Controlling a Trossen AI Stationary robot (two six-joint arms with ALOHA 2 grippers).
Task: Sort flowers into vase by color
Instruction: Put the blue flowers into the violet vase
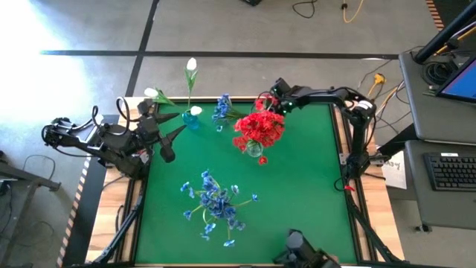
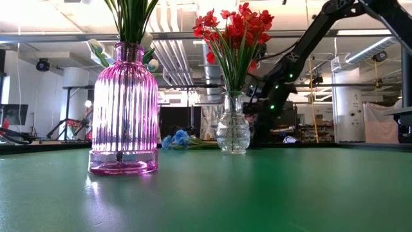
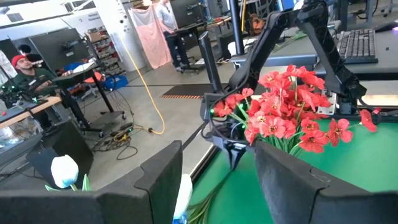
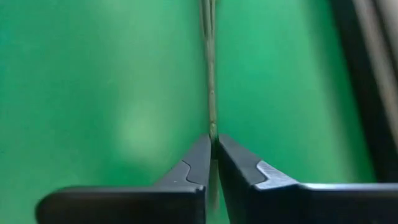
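Green table mat [image 1: 297, 186] fills the tabletop. Grey floor with dark tape lines [image 1: 223, 53] beyond the far edge. Right of table: desk with black keyboard [image 1: 452, 171], laptop corner [image 1: 461, 78] farther back, and a white paper [image 1: 394, 173] by the table edge. Yellow cable [image 3: 149, 93] on the floor; seated person in red cap [image 3: 22, 65] at a bench, pink cloth [image 3: 149, 34] hanging.

Overhead camera looks straight down on the whole green table [image 1: 297, 186]. Low camera sits at mat level, facing across into the room. Left wrist camera looks across the table at the red flowers [image 3: 292, 118], shared with both; right wrist camera presses close above the mat.
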